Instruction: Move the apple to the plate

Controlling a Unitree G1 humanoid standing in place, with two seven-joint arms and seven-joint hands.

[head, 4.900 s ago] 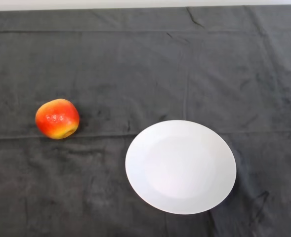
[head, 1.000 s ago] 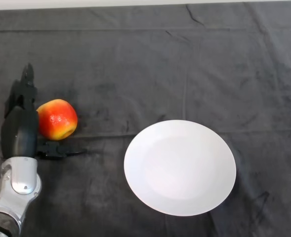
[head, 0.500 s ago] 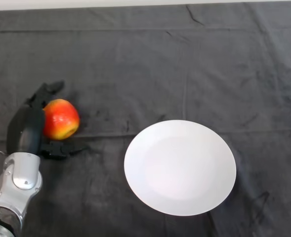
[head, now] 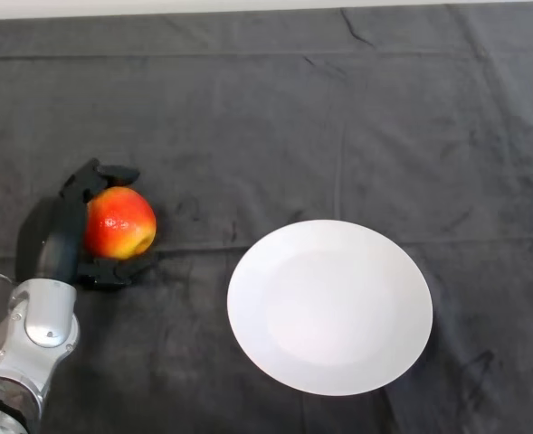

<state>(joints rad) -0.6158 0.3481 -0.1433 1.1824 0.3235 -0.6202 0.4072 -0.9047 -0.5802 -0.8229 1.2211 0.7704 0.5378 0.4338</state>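
Observation:
The red and yellow apple (head: 119, 223) rests on the dark cloth at the left. My left hand (head: 56, 237) wraps it from the left side, fingers curled over its far top and the thumb tucked under its near edge. The silver-grey forearm (head: 26, 348) comes up from the lower left corner. A white round plate (head: 329, 306) lies to the right of the apple, nothing on it, well apart from the hand.
Dark cloth (head: 338, 127) covers the whole table, with creases running across it. The table's far edge (head: 248, 7) shows as a pale strip at the top.
The hand came in from the lower left, moved up beside the apple and curled its fingers round it. The apple has shifted slightly to the right. The plate has stayed put.

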